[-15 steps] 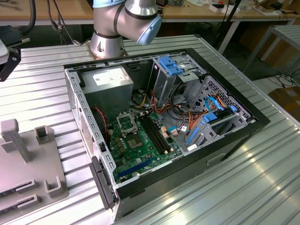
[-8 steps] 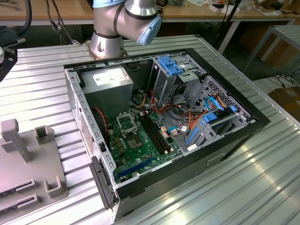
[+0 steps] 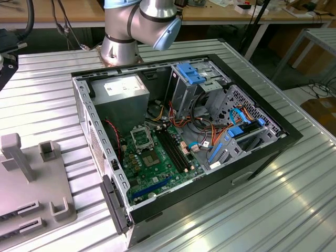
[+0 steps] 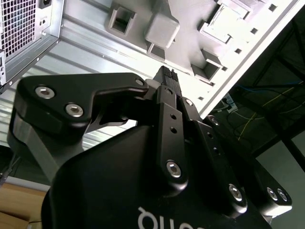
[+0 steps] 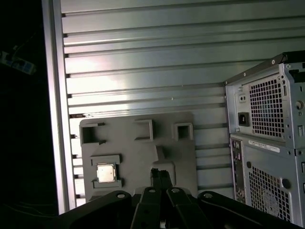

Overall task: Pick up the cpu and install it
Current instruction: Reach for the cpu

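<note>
- Ribbed silver aluminium table point(image 3: 294, 199): it carries everything in the scene. In the first wrist view it runs off into darkness along one edge.
- Open black-and-grey metal computer case point(image 3: 84, 107): it is laid on its side on the table with the side panel off. Its perforated rear face is seen in the first wrist view, just beside the fixture plate.
- Grey and pale-blue jointed robot arm point(image 3: 139, 23): the base is mounted on the table behind the case. The rest is cut off by the exterior view's upper edge.
- Flat grey plastic fixture plate with raised blocks and recesses point(image 5: 138, 152): it is set on the table, apart from the case, at the exterior view's left.
- Green circuit board point(image 3: 157, 168): it lies flat in the floor of the case. A square silver-framed socket point(image 3: 140, 137) is seen on it, near the grey power supply box point(image 3: 123, 89).
- Black metal pincer point(image 5: 161, 172): it is held above the fixture plate. The fingers are brought together to a narrow tip, and nothing is gripped between them.
- Small square silver-grey cpu point(image 5: 106, 172): it is seated in a shallow recess of the fixture plate, well below the pincer tip.
- Progress, as judged: the pick-up is not yet done and the install is not begun. The whole task is left.
- Hard to make out: the socket's interior and the state of its retaining frame cannot be told. The pincer's height over the plate is hard to see, but the gap is wide. In the second wrist view the plate is largely hidden behind the pincer body.
</note>
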